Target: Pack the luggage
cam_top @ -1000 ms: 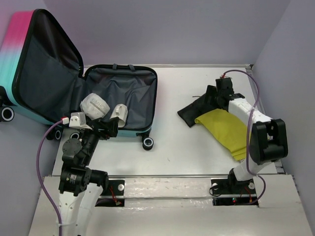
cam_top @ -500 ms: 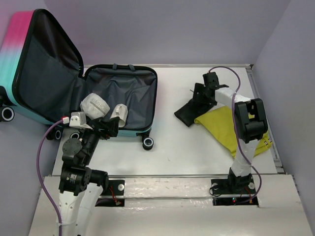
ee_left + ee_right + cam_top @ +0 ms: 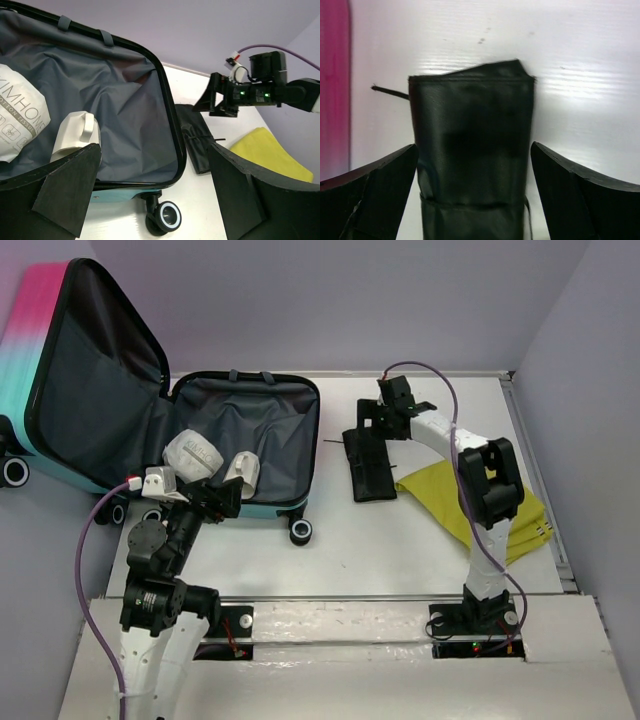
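Left gripper [image 3: 222, 500], fingers spread, hangs at the near rim of the open luggage [image 3: 270, 430], far-left on the table [image 3: 400, 540]; beyond, the right gripper [image 3: 368, 426], also spread, straddles a black pouch [image 3: 368, 472] beside the luggage's right edge.

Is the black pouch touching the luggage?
Apart. The top view shows a strip of bare white table between the pouch and the luggage. The right wrist view shows the same gap.
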